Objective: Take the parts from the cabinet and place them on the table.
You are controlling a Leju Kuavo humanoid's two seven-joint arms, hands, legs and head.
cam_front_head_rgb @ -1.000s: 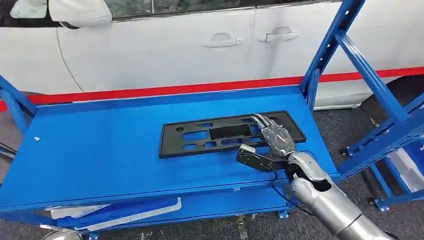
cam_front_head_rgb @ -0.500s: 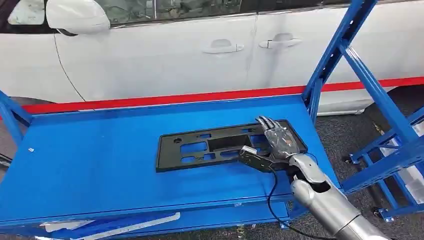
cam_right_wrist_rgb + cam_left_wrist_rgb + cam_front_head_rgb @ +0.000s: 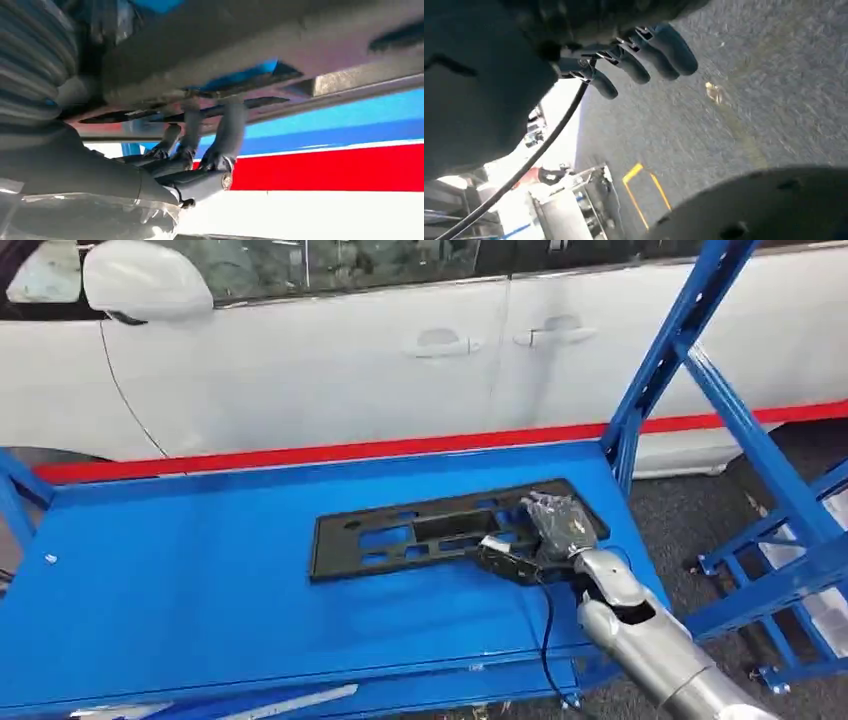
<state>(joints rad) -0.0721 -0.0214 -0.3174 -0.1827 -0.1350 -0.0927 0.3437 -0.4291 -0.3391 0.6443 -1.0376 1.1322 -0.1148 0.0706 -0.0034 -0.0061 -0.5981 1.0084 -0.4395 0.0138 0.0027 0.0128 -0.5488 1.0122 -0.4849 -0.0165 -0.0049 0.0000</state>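
black part (image 3: 440,530) lies flat on blue shelf (image 3: 200,580), near its right end. right hand (image 3: 553,525) at part's right end, fingers (image 3: 227,132) curled on its edge, likely gripping for lift. left hand (image 3: 634,50) hangs slack, fingers apart, holding nothing.

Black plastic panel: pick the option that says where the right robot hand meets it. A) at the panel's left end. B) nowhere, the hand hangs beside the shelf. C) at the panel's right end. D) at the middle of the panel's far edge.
C: in the head view the right robot hand lies on the right end of the black plastic panel, which rests on the blue shelf; the right wrist view shows its fingers reaching up to the panel's edge.
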